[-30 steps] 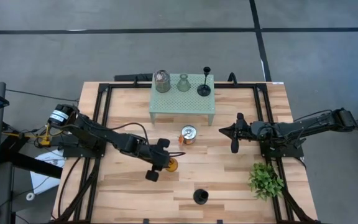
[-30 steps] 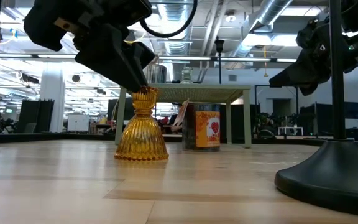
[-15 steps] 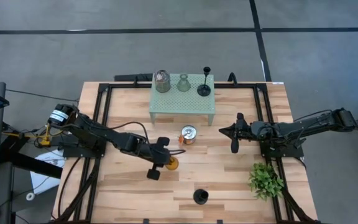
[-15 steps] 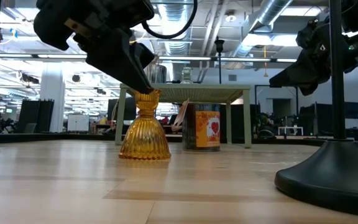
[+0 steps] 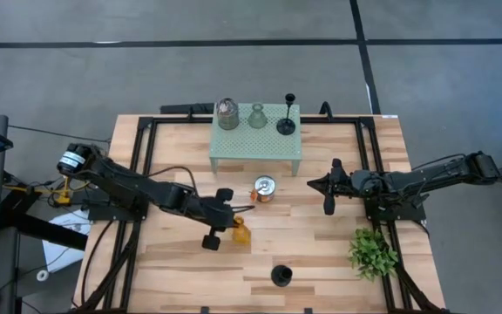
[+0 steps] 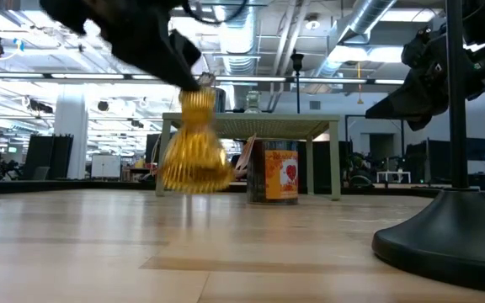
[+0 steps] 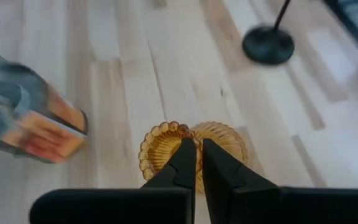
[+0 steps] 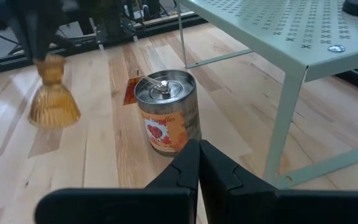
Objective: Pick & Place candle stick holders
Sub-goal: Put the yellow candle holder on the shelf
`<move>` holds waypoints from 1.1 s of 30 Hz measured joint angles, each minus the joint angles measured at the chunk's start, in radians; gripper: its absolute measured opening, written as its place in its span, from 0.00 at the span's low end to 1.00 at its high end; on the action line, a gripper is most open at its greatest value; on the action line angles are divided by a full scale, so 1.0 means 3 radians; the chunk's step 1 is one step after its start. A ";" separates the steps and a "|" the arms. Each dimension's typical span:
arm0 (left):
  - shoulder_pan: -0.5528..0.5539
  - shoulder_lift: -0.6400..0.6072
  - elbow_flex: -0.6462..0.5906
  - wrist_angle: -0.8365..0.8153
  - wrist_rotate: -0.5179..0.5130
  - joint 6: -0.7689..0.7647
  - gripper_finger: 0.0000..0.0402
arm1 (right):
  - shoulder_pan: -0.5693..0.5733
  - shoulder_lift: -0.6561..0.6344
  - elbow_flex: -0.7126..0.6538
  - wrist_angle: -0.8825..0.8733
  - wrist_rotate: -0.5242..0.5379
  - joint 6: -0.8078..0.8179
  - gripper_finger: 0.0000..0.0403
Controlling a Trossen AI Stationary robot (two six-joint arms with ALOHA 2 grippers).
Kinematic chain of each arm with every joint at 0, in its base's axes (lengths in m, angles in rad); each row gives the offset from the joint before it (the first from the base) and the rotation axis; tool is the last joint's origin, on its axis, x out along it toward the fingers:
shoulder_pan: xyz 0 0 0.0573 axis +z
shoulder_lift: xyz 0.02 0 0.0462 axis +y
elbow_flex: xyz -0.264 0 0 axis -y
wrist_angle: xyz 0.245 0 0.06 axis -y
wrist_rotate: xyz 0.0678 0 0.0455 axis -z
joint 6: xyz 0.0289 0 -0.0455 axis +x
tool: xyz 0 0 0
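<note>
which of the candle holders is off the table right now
The amber glass holder. The left gripper grips its top, and its base hangs clear of the wood. The other holders stand on the table or the mesh stand.

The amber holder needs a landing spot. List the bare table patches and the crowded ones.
Bare: front-left corner, between the left arm and the tall black holder; also between that holder and the plant. Crowded: around the tin, by the stand.

Overhead, table-level, two wrist cameras
</note>
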 joint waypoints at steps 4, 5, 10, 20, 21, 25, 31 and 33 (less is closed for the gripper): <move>0.0005 -0.0212 0.0000 -0.0039 -0.0335 0.0009 0.02 | -0.0001 0.0000 0.0000 -0.0001 0.0001 0.0001 0.00; 0.0005 -0.0258 0.0000 -0.0057 -0.0406 0.0009 0.02 | -0.0001 0.0000 0.0000 -0.0001 0.0001 0.0002 0.00; 0.0003 -0.0447 0.0001 -0.0109 -0.0610 0.0028 0.02 | 0.0000 0.0000 0.0000 -0.0003 0.0001 0.0004 0.00; 0.0044 -0.0429 0.0350 -0.0107 -0.1229 0.0866 0.02 | -0.0001 0.0000 0.0000 -0.0003 0.0003 0.0009 0.00; 0.0062 -0.0416 0.0408 -0.0128 -0.1290 0.0953 0.02 | -0.0001 0.0000 0.0000 -0.0003 0.0004 0.0009 0.00; 0.0187 -0.0411 0.0605 -0.0139 -0.1542 0.1268 0.02 | -0.0001 0.0000 0.0000 0.0000 0.0004 0.0009 0.00; 0.0493 -0.0417 0.0786 -0.0157 -0.1702 0.1580 0.02 | -0.0001 0.0000 0.0000 -0.0009 0.0004 0.0009 0.00; 0.0637 -0.0419 0.0820 -0.0158 -0.1672 0.1587 0.02 | -0.0001 0.0000 0.0000 -0.0011 0.0004 0.0009 0.00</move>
